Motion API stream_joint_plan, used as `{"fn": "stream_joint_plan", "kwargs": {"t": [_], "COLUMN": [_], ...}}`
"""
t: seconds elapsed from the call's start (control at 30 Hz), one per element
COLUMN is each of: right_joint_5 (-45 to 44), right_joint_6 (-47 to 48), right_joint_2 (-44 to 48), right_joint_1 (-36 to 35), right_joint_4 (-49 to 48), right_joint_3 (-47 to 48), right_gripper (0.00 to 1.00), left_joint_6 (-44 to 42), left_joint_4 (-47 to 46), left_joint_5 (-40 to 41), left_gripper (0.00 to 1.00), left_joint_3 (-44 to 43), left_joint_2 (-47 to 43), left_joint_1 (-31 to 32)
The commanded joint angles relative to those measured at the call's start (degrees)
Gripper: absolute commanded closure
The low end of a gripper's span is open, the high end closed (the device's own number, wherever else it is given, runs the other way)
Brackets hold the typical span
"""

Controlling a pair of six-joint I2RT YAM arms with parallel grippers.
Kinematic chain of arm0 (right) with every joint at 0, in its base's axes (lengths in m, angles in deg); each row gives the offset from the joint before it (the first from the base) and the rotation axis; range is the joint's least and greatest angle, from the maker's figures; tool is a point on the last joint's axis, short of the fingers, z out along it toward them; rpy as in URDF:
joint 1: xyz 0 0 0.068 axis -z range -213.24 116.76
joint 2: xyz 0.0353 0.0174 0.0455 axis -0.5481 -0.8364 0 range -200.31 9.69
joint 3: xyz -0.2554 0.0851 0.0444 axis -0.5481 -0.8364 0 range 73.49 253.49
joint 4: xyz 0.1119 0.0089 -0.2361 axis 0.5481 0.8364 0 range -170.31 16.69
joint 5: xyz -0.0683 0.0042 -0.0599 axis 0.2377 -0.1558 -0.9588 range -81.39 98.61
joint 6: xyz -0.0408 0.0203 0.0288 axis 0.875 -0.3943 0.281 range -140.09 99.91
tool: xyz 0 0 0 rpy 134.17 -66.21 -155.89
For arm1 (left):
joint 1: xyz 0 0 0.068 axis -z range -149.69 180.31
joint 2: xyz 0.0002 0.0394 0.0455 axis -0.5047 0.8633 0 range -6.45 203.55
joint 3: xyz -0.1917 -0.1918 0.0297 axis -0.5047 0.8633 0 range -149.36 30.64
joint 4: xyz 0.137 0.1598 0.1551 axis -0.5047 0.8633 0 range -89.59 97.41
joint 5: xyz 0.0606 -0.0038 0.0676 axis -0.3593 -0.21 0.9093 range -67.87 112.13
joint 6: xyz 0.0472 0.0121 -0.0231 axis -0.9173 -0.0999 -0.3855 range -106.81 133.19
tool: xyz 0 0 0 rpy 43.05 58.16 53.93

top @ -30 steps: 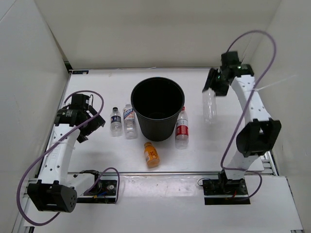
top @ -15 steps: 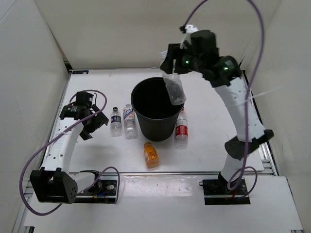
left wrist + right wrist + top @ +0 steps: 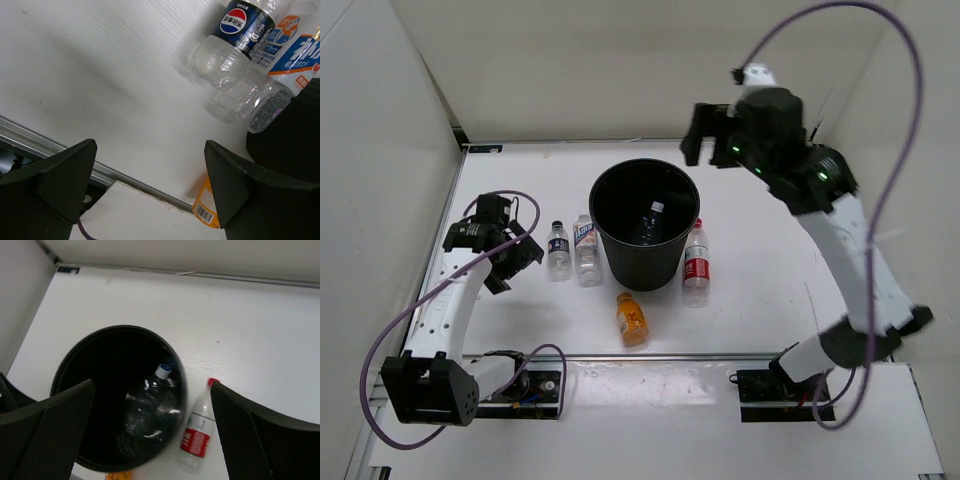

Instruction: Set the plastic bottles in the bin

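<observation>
Swung in from the table's right side, the right gripper (image 3: 705, 140) now hangs high over the 1 o'clock rim of the bin (image 3: 640, 268), its jaws spread wide and empty. The plain clear bottle (image 3: 648, 222) it carried a second ago has dropped and lies tilted inside the black bucket, white cap up toward 12 o'clock, as the right wrist view confirms. One of five bottles appears to be in, with four left on the table.

Those four ring the bin. The dark-label bottle (image 3: 558, 250) and the blue-white-label bottle (image 3: 586, 250) lie side by side at its 9 o'clock, the latter just beside the bin wall. The red-label bottle (image 3: 694, 265) lies close against the wall at 4 o'clock, red cap toward the back. The short orange bottle (image 3: 632, 318) lies at 6 o'clock, a little apart.

At far 9 o'clock the left gripper (image 3: 512, 265) has edged slightly toward the dark-label bottle; its jaws stand open and hold nothing, and it looks best placed for the next pickup.

The work surface is a white, matt tabletop (image 3: 770, 280) with faint grain, bordered at the near edge by an aluminium rail (image 3: 650, 357). Plain white panels (image 3: 380, 120) enclose it on three sides, and purple cables (image 3: 880, 60) loop from both arms.
</observation>
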State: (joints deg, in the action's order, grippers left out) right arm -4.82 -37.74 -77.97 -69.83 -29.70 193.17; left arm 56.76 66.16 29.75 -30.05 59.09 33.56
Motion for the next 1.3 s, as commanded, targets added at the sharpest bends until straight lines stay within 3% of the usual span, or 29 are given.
{"fn": "stream_joint_plan", "kwargs": {"t": [0.0, 0.03, 0.17, 0.27, 0.4, 0.73, 0.9, 1.07, 1.1, 1.27], "right_joint_5": [-10.55, -10.56, 4.08, 22.26, 34.86, 36.02, 36.55, 31.20, 29.62, 17.92], "right_joint_6": [-3.77, -6.06, -14.60, -13.91, -10.84, -6.88, -8.62, -10.47, -10.48, -11.71], "right_joint_2": [10.38, 12.23, 18.66, 17.97, 10.77, -13.39, -18.51, -10.54, -5.38, 13.70], "right_joint_1": [3.80, 5.21, 14.78, 22.25, 23.86, 18.68, 18.05, 20.95, 21.48, 23.42], "right_joint_4": [-4.91, -5.52, -9.55, -14.90, -19.14, -21.78, -21.78, -19.86, -18.80, -11.51], "right_joint_3": [-16.49, -21.11, -42.55, -53.54, -58.15, -52.62, -51.56, -55.78, -56.30, -46.84], "right_gripper": [0.00, 0.00, 0.00, 0.00, 0.00, 0.01, 0.27, 0.47, 0.52, 0.54], "left_joint_6": [0.29, 0.29, 0.29, 0.29, -0.24, -0.85, -1.99, -2.00, -2.00, -2.00], "left_joint_4": [-0.19, -0.19, -0.19, -0.71, -0.72, -1.24, -1.24, -1.24, -1.24, -3.35], "left_joint_5": [-0.15, -0.15, -0.15, -0.15, -0.15, 0.38, 1.61, 2.66, 2.67, 2.14], "left_gripper": [0.00, 0.00, 0.00, 0.00, 0.00, 0.00, 0.00, 0.00, 0.00, 0.00], "left_joint_3": [0.48, 1.00, 1.01, 1.53, 2.06, 3.12, 0.57, -0.75, -0.75, 1.27], "left_joint_2": [-1.99, -1.99, -1.99, -1.99, -1.99, -0.94, 0.38, 0.38, 0.38, -1.20], "left_joint_1": [0.36, 0.36, 0.89, 1.41, 1.41, 3.52, 4.58, 4.58, 4.58, 4.58]}}
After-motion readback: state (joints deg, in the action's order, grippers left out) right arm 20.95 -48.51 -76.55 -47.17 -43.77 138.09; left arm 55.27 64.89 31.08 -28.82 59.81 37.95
